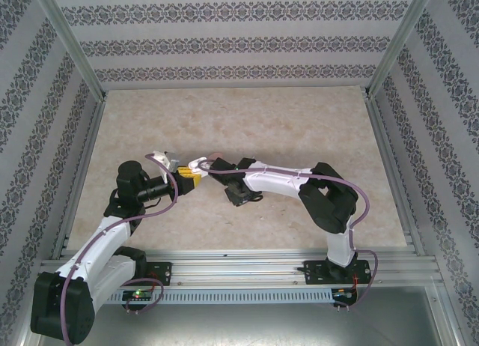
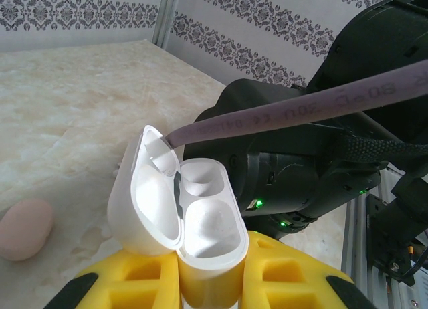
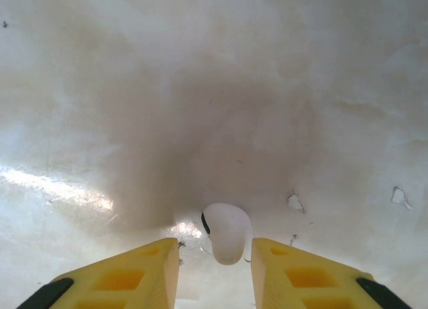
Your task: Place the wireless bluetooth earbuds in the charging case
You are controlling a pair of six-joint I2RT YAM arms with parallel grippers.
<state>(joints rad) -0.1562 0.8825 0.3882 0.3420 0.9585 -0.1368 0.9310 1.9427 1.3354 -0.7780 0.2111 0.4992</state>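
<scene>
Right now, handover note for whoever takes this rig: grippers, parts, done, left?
Left gripper: shut on the glossy white plastic charging case, lid open.
Right gripper: open, straddling a small white pebble-like earbud lying on the beige marble-look table.
Pale pink rounded piece on table nearby.
Done: case open and held; no earbud clearly seated.
Left: grip this earbud, seat it in the case.

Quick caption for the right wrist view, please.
Open right gripper flanks a small glossy white earbud lying on the pale marbled tabletop.
</scene>
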